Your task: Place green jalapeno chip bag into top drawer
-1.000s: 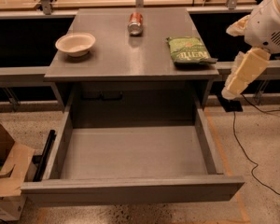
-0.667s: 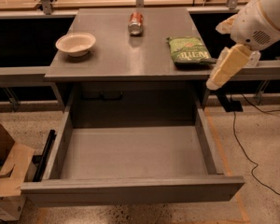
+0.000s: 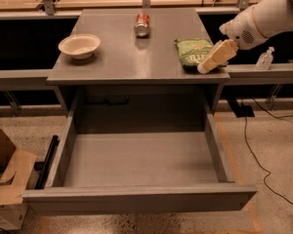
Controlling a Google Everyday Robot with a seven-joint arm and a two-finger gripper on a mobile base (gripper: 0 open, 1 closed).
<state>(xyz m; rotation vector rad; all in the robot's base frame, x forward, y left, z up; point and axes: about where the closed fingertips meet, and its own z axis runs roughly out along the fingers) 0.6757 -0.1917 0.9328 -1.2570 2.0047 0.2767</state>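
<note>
At the front right corner of the tabletop (image 3: 132, 57) we find the gripper (image 3: 213, 58), a cream-coloured piece slanting down from the white arm (image 3: 263, 18) that enters from the right. In our view it crosses the right edge of the bag (image 3: 193, 51); it is open, but we cannot tell whether it touches the bag. The bag, green with pale lettering, lies flat on the tabletop near the right edge, just back from the front edge.

Near the left edge we note a pale bowl (image 3: 79, 46), upright. Towards the back edge, around the middle, a red-orange can (image 3: 142, 24) lies on its side. Bowl, can and bag are well apart from one another.

Below the front edge the drawer (image 3: 136, 199) stands pulled fully out, its grey floor bare and its front panel nearest us.

On the floor we mark a cardboard box (image 3: 7, 179) at the left and a dark cable (image 3: 256, 155) at the right. A small clear bottle (image 3: 265, 58) stands on the ledge beyond the right edge.
</note>
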